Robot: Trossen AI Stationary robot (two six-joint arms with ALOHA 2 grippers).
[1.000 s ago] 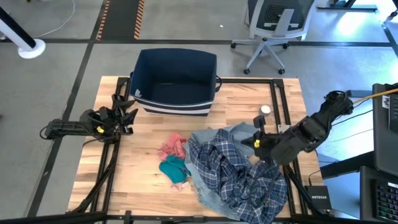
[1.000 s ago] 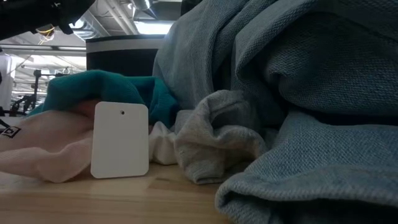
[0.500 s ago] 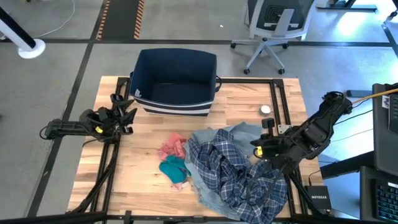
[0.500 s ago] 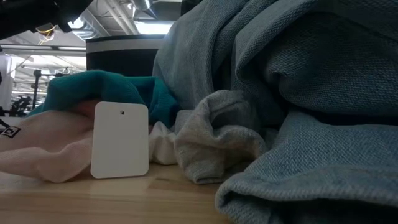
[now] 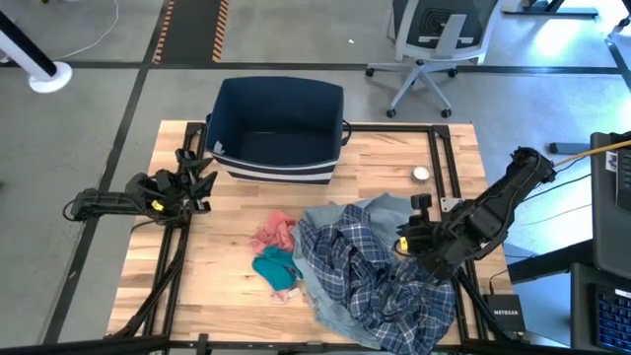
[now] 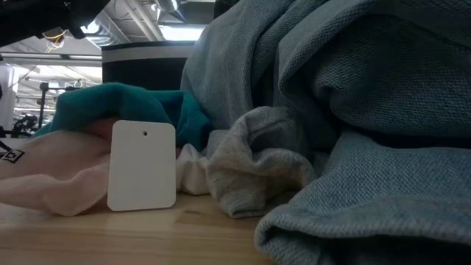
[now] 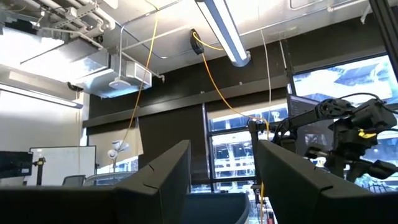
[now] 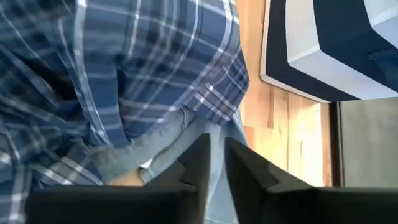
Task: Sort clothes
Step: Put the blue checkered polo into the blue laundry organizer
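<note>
right hand over the clothes pile, 3 o'clock on tabletop (image 5: 197, 286)

right hand (image 5: 414, 247) at plaid shirt (image 5: 375, 271) edge, fingers a narrow slit apart, nothing visibly gripped. Denim piece (image 5: 340, 217) under shirt; pink (image 5: 274, 233) and teal (image 5: 276, 264) pieces beside. Left hand (image 5: 202, 177) partly open, empty, 9 o'clock.

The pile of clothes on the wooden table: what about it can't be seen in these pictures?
- High view: the plaid shirt covers most of the pale blue-grey denim piece; whatever lies beneath is hidden.
- High view: the right gripper hangs over the pile's edge; whether it touches fabric is unclear.
- Low view: grey-blue cloth blocks the table behind.
- High view: the navy fabric bin's near inside wall is hidden.
</note>
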